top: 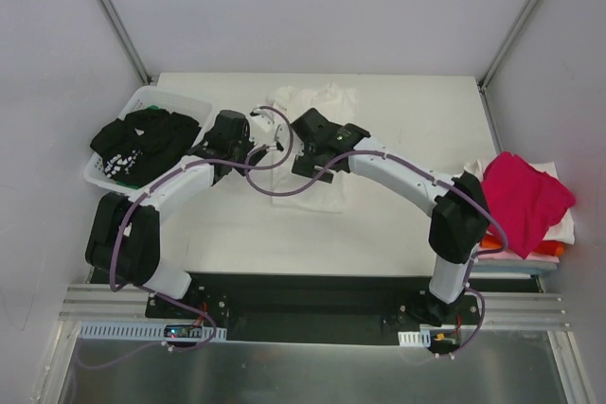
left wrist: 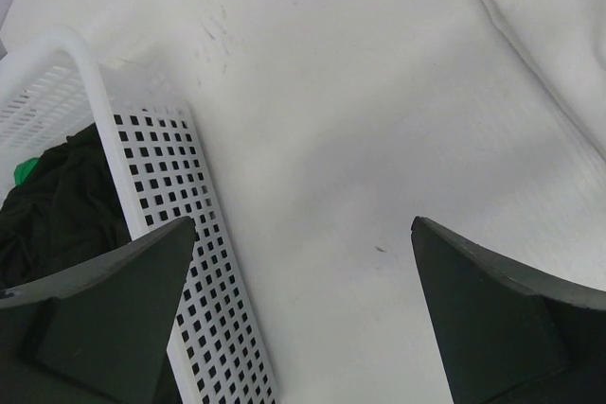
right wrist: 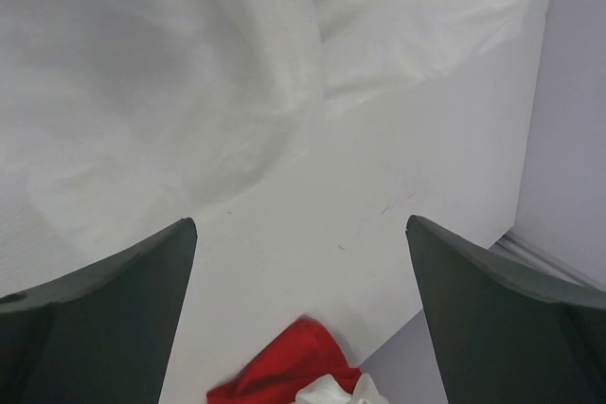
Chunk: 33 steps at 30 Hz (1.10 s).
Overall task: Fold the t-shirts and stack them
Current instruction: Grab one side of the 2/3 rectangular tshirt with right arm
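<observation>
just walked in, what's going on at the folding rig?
The right arm is over a white t-shirt spread mid-table. Both grippers are open and hold nothing. The right gripper hangs above the shirt's cloth. The left gripper is above bare table, between the shirt and the white basket. A black t-shirt lies in the basket. At the table's right edge sits a stack, with a magenta t-shirt draped loosely on top.
</observation>
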Tool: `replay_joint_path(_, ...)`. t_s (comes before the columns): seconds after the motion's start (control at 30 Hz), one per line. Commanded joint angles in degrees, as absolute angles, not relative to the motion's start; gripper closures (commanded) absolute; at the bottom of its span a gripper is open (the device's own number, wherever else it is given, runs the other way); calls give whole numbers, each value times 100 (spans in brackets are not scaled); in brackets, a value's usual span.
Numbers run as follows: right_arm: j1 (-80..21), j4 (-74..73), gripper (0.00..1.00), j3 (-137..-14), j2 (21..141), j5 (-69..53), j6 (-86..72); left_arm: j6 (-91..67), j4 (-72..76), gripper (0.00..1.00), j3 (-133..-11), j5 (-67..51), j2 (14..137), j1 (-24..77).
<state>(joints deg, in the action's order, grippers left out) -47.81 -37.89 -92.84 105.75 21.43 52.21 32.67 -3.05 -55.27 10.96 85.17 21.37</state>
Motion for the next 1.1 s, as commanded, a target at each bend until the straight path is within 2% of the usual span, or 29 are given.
replay_joint_path(0.0,-5053,-3894,4,-8738,10161,2040,4782,3024,-554,1,-5774,1343,8481,2127)
replay_joint_path(0.23,-5256,-3894,3,-8254,10160,1767,4571,2892,-396,1,-6371,1494,9262,1706)
replay_joint_path(0.5,-5458,-3911,4,-8253,10537,1380,4412,2997,-290,1,-7092,1600,10080,1100)
replay_joint_path(1.07,-5713,-3797,3,-8455,11320,1151,4535,2988,-264,1,-7515,1512,10547,606)
